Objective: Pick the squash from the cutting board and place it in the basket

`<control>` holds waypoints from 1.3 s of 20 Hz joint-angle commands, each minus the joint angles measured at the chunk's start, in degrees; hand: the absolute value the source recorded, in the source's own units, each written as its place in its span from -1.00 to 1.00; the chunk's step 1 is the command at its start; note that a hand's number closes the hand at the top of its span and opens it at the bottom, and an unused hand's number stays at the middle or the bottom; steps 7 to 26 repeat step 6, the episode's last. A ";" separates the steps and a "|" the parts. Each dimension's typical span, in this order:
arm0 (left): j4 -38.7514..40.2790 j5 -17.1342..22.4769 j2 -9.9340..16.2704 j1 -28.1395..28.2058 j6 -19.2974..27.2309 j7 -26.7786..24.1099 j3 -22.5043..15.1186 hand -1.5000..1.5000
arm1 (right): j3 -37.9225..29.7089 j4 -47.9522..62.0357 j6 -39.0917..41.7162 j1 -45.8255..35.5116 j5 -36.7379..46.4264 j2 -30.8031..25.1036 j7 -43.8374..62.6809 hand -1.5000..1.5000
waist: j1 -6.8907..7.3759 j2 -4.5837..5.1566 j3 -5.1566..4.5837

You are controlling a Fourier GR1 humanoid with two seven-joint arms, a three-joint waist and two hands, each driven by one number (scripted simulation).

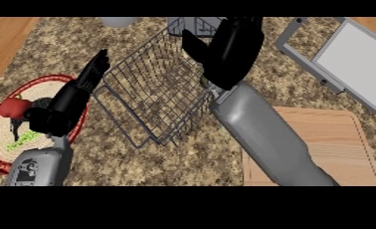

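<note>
The right hand (229, 49) sits over the wire basket (147, 98) in the middle top, fingers stretched out over the squash (203, 81), which barely peeks out, so it should go lower before letting go, while the left hand (73, 98) rests with straight fingers at the left.

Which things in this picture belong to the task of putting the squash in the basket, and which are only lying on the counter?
Belong to the job:
- wire basket
- cutting board, no squash showing on it
- right hand, over the basket; a small greenish bit shows under it, perhaps the squash

Just lying about:
- red-rimmed plate with a red item
- grey tray
- left hand, open, beside the basket
</note>
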 commanded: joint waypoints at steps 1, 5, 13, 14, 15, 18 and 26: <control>0.44 0.21 1.48 0.17 -1.04 -1.60 0.89 0.00 | -2.30 -1.77 -6.01 -2.32 -0.19 0.44 10.69 -1.00 | 0.15 0.03 -0.03; 0.37 0.04 -0.54 0.61 0.48 -0.15 0.21 0.00 | -6.52 -10.64 -4.90 1.72 -2.42 0.44 10.62 -1.00 | -1.40 -0.47 0.02; 0.53 1.30 1.77 1.38 -1.22 -0.99 2.14 0.00 | -6.30 -12.24 -6.19 4.35 -4.61 0.44 9.32 -1.00 | -1.19 -0.35 0.03; 0.53 1.30 1.77 1.38 -1.22 -0.99 2.14 0.00 | -6.30 -12.24 -6.19 4.35 -4.61 0.44 9.32 -1.00 | -1.19 -0.35 0.03; 0.53 1.30 1.77 1.38 -1.22 -0.99 2.14 0.00 | -6.30 -12.24 -6.19 4.35 -4.61 0.44 9.32 -1.00 | -1.19 -0.35 0.03; 0.53 1.30 1.77 1.38 -1.22 -0.99 2.14 0.00 | -6.30 -12.24 -6.19 4.35 -4.61 0.44 9.32 -1.00 | -1.19 -0.35 0.03; 0.53 1.30 1.77 1.38 -1.22 -0.99 2.14 0.00 | -6.30 -12.24 -6.19 4.35 -4.61 0.44 9.32 -1.00 | -1.19 -0.35 0.03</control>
